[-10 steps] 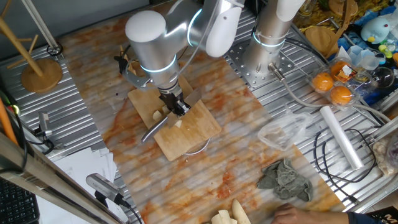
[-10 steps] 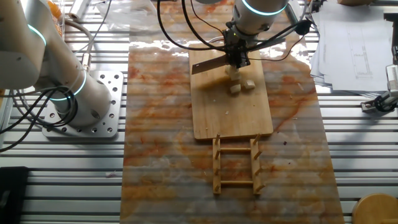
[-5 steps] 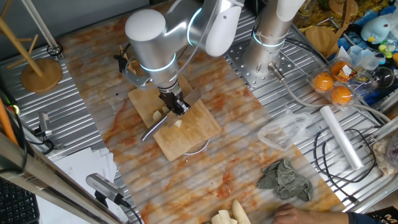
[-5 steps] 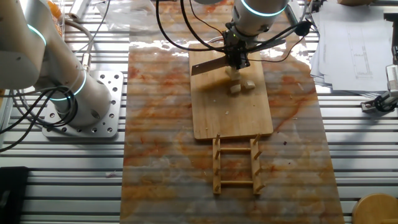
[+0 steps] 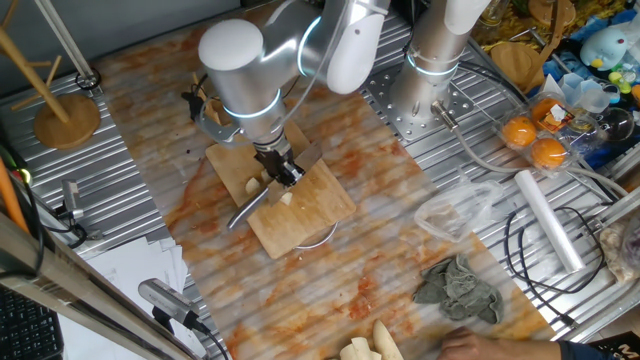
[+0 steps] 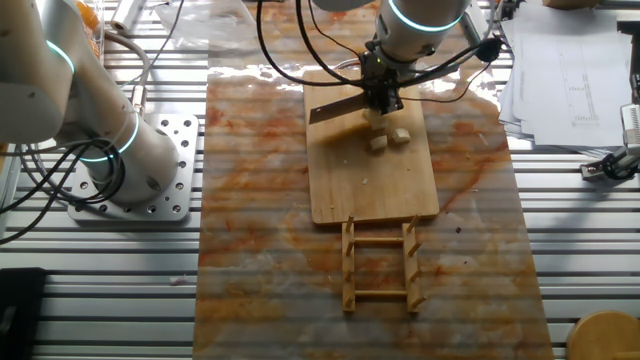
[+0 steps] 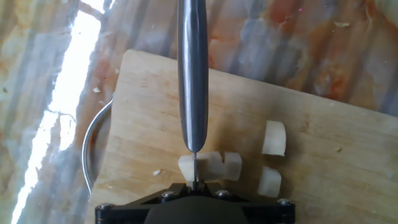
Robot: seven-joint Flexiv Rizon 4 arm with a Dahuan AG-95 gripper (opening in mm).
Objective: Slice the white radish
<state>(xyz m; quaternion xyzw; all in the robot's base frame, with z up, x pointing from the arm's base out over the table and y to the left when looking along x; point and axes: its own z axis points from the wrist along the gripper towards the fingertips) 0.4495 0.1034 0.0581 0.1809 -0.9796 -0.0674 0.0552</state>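
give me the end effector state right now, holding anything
End effector: closed on the knife, blade over the white radish on the cutting board.

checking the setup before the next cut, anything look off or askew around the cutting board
The cutting board sits over a round metal object whose rim pokes out at its edge, so it may not lie flat. Otherwise normal: the knife is over the white radish, with two cut chunks beside it.

A robotics lab, not a kitchen: the bench point(image 5: 120, 170) is ribbed aluminium rails under a stained plastic sheet point(image 6: 260, 200). Beside the wooden cutting board point(image 6: 372, 180) stands a bolted robot arm base point(image 6: 130, 165), with loose cables point(image 5: 530, 250) and papers point(image 6: 565, 60) farther off.
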